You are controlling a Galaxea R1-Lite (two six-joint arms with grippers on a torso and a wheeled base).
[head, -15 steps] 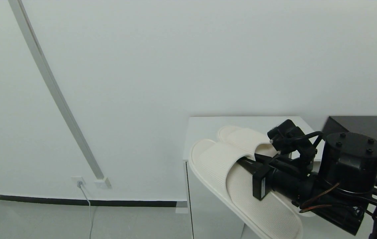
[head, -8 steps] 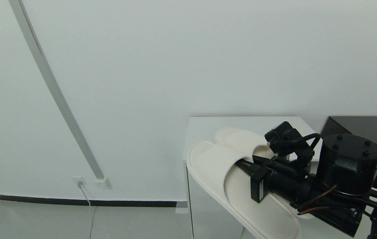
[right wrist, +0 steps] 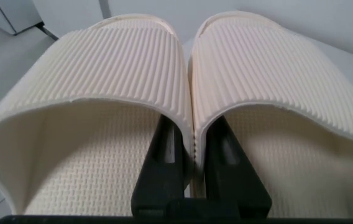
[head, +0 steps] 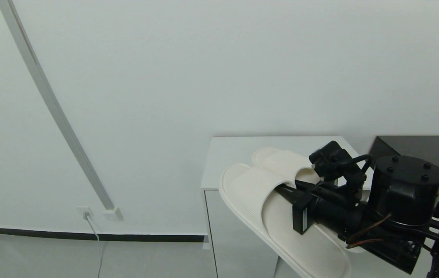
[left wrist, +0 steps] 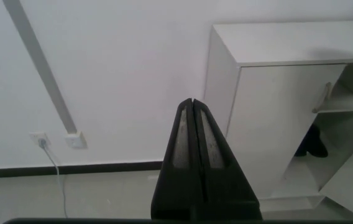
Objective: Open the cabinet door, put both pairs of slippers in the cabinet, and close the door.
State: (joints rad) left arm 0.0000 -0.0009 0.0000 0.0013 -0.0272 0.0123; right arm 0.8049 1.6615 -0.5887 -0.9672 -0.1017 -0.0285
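Slippers (head: 265, 200), a white ribbed pair, ride side by side on the right hand (right wrist: 194, 158). One finger is pushed into each shoe and the two inner walls are pinched together between them, so the hand is clenched on the pair. In the head view the pair hangs in the air, toes raised, in front of the white cabinet (head: 273, 144) and touching neither its top nor the floor. The left wrist view shows the cabinet's inside exposed beside a white door panel (left wrist: 282, 124) with a bar handle (left wrist: 324, 96). A shelf (left wrist: 350, 102) is bare, and lower down stands a dark thing (left wrist: 313, 143); whether that is the other pair I cannot tell. The left hand (left wrist: 192, 112) is pressed closed on nothing, out in front of the cabinet and well apart from it. The opening step looks done, and the step in hand is carrying this pair in. The next move calls for bringing the pair down and round to the open side, levelling it, sliding it onto a shelf clear of the panel's edge, then letting the pinch go and drawing the fingers straight back out.
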